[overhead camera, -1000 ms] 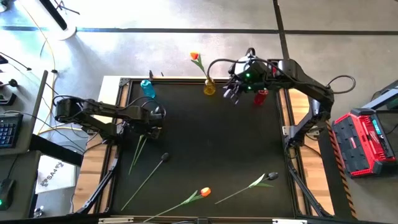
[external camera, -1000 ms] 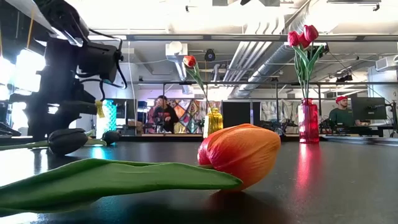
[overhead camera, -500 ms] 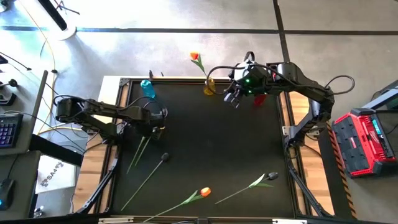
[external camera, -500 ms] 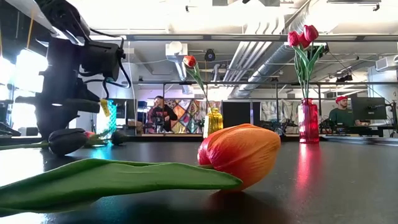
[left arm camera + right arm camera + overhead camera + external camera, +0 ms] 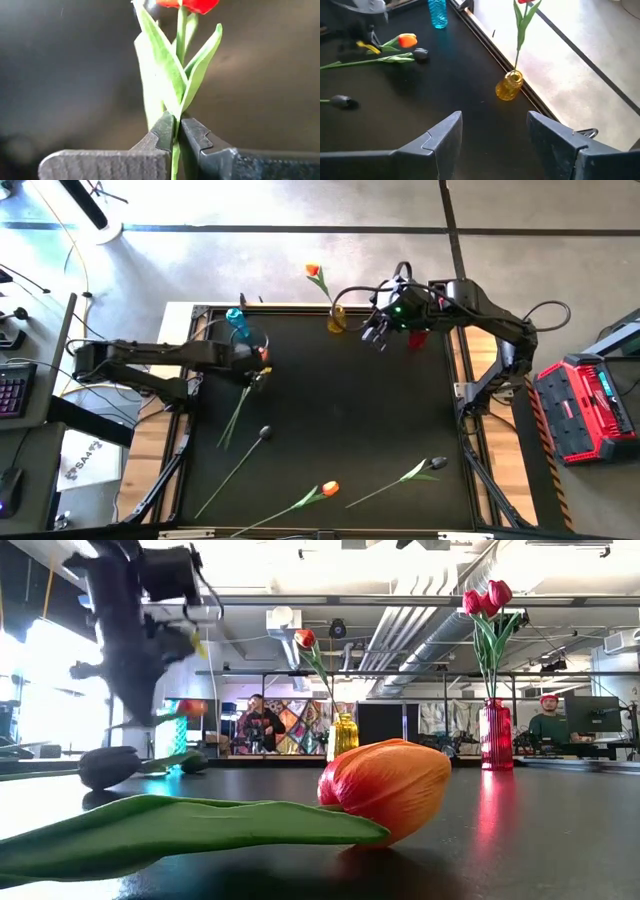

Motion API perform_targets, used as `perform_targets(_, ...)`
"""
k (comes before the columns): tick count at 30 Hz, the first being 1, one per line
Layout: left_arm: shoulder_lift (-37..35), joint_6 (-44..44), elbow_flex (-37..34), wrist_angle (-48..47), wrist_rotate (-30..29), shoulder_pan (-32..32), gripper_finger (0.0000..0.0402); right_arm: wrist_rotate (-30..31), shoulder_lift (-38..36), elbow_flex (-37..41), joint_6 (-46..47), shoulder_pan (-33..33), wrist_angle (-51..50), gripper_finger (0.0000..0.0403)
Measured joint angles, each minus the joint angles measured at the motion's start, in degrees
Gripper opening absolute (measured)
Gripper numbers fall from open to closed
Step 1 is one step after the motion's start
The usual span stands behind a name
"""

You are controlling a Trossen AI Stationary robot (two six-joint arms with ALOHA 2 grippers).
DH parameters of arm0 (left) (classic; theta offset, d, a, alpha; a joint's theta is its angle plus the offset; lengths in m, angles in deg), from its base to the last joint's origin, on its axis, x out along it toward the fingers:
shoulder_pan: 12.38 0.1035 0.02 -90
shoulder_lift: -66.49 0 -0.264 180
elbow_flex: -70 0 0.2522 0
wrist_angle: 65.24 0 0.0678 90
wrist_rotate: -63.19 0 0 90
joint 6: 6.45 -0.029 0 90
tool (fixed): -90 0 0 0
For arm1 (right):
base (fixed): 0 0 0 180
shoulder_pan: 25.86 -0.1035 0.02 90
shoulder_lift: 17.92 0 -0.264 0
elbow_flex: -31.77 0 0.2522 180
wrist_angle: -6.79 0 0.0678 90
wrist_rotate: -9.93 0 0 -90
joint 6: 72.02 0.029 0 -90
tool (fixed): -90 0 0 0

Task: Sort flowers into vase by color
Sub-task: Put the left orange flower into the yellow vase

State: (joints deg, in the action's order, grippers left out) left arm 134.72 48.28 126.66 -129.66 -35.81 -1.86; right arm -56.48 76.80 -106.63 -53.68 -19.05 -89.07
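- My left gripper point(image 5: 176, 134): clamped on a red-headed tulip point(image 5: 176, 85), lifted near the blue vase point(image 5: 237, 322), far left.
- My right gripper point(image 5: 492, 131): fingers apart, beside the yellow vase point(image 5: 509, 86), far side.

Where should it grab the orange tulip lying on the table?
Take the orange tulip by its thin stem, past the leaf, not by the bulging head. It lies flat on the table with the stem running diagonally, so probably come straight down from above, fingers straddling the stem crosswise.
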Motion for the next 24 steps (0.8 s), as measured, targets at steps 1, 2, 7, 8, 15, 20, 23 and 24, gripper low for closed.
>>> perform_targets(1,-1.2,-0.9,0.7,0.9,-0.5,0.0,0.0001,0.0,0.0,0.0,0.4,0.1,0.1,0.0211)
perform_targets(2,-2.3,-2.1,1.4,1.8,-0.8,0.0,0.0001,0.0,0.0,0.0,1.0,0.3,0.3,0.0211)
perform_targets(7,-6.6,-10.4,4.0,12.0,-2.3,-0.1,0.0001,-4.5,1.1,0.0,2.4,0.2,6.4,0.0211)
perform_targets(8,-7.2,-11.9,4.1,15.6,-2.3,-0.1,0.0001,-6.6,1.3,0.0,2.3,0.0,8.4,0.0211)
perform_targets(15,-8.6,-21.4,4.1,38.7,-0.5,-0.1,0.0001,-14.1,3.2,0.0,0.9,-1.0,15.0,0.0211)
perform_targets(20,-8.5,-26.9,4.1,49.0,1.3,-0.1,0.0001,-18.3,5.1,0.0,0.2,-1.0,20.2,0.0211)
perform_targets(23,-8.5,-30.4,4.1,52.6,1.7,-0.2,0.0001,-20.2,6.8,0.0,-0.3,-0.8,24.0,0.0211)
perform_targets(24,-8.5,-31.7,4.1,53.7,2.3,-0.2,0.0001,-20.6,7.3,0.0,-0.4,-0.8,24.7,0.0211)
